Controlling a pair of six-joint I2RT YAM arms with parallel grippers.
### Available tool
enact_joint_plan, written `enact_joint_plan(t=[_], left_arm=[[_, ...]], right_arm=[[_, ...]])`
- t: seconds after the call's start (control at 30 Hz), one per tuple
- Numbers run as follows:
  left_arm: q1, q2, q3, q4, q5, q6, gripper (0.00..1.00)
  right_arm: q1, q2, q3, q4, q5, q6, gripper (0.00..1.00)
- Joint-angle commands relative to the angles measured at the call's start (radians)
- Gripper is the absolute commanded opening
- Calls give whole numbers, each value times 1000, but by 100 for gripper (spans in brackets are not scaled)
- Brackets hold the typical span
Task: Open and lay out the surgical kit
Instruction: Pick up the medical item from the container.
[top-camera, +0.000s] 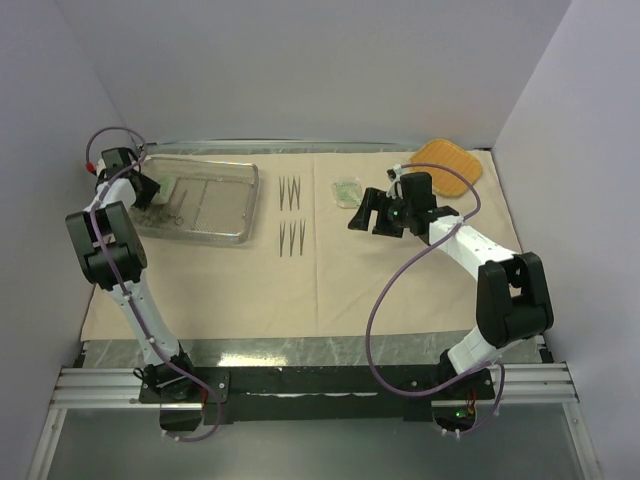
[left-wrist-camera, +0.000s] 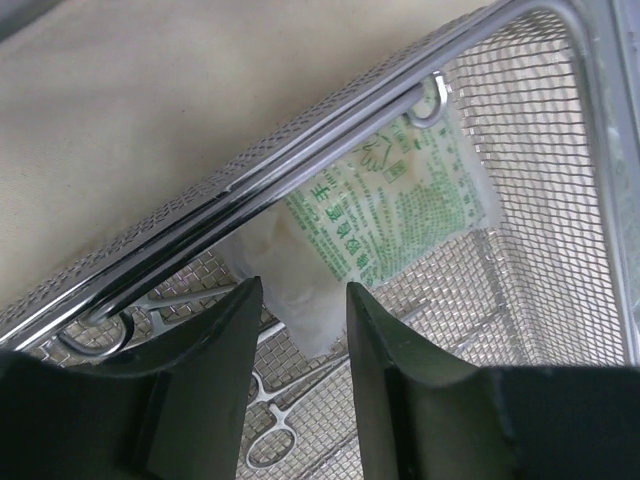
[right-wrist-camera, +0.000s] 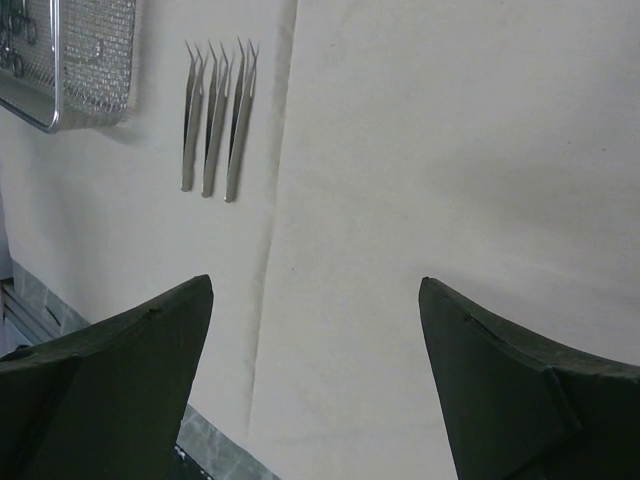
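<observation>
The beige wrapping cloth (top-camera: 400, 285) lies spread flat. On its far left stands the steel mesh tray (top-camera: 250, 200). My left gripper (top-camera: 148, 188) reaches into its left end. In the left wrist view the left gripper (left-wrist-camera: 303, 290) stands part-open, its fingertips either side of the white end of a green-white packet (left-wrist-camera: 400, 210) that leans on the tray wall (left-wrist-camera: 300, 150). Ring-handled forceps (left-wrist-camera: 265, 420) lie on the mesh below. Two sets of tweezers (top-camera: 290, 192) (top-camera: 292, 238) and another packet (top-camera: 348, 191) lie on the cloth. My right gripper (top-camera: 372, 215) (right-wrist-camera: 315, 285) hovers wide open and empty.
An orange woven pad (top-camera: 448, 165) sits at the far right corner of the cloth, just behind the right arm. The right wrist view shows three tweezers (right-wrist-camera: 215, 115) side by side and a corner of the tray (right-wrist-camera: 90, 60). Grey walls close in on three sides.
</observation>
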Motion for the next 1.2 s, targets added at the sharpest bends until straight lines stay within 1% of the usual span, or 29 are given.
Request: enact_joint_plan(t=[0.0, 0.03, 0.1, 0.13, 0.2, 0.23, 0.3, 0.33, 0.4, 0.5, 0.63, 0.67, 0.73, 0.77, 0.83, 0.87, 0.93, 0.97, 1.03, 1.07, 1.13, 1.17], left_arm=[[-3, 29, 49, 16, 21, -27, 42], [-2, 32, 51, 19, 22, -26, 37], [-3, 38, 57, 23, 24, -20, 32], [-3, 41, 60, 22, 22, -16, 28], [-3, 53, 75, 11, 24, -10, 24], [-3, 56, 81, 8, 24, -7, 19], [-3, 62, 86, 6, 27, 0, 15], [-3, 59, 86, 6, 28, 3, 8], [-2, 52, 85, 2, 28, 17, 1], [-6, 6, 75, 2, 28, 68, 1], [-26, -98, 71, -12, 2, 166, 1], [-41, -117, 66, -11, 1, 213, 1], [-60, -166, 66, -18, -10, 262, 1], [-81, -181, 68, -21, -11, 316, 1], [-118, -226, 71, -29, -12, 368, 1], [-130, -241, 68, -29, -5, 425, 1], [-175, -290, 62, -32, 1, 479, 1], [-192, -307, 57, -35, 7, 534, 1], [-242, -362, 37, -32, 28, 585, 1], [-259, -381, 29, -32, 47, 635, 1], [-308, -430, 14, -41, 93, 687, 1], [-324, -441, 17, -64, 152, 739, 1]], right_arm=[[3, -20, 9, -1, 13, -22, 92], [3, -19, 8, -1, 13, -23, 92], [3, -20, 5, -1, 13, -25, 92], [3, -20, 5, -2, 14, -25, 92], [3, -22, 3, -1, 16, -26, 92], [3, -22, 3, -1, 14, -25, 92], [4, -23, 2, -1, 14, -25, 92], [4, -25, 2, -1, 14, -25, 92], [3, -26, 2, -1, 14, -22, 92], [4, -37, 3, -4, 21, -22, 92], [3, -52, 13, -13, 30, -28, 92], [3, -57, 20, -16, 30, -29, 92], [3, -60, 26, -19, 27, -28, 92], [4, -60, 35, -21, 22, -29, 92], [3, -63, 51, -31, 14, -31, 92], [4, -63, 71, -42, 11, -36, 92], [4, -62, 106, -97, 16, -65, 92], [3, -65, 138, -114, 17, -78, 92], [3, -77, 163, -146, 17, -109, 92], [4, -79, 186, -156, 10, -118, 92], [3, -86, 206, -166, -12, -138, 92], [3, -88, 224, -165, -36, -141, 91]])
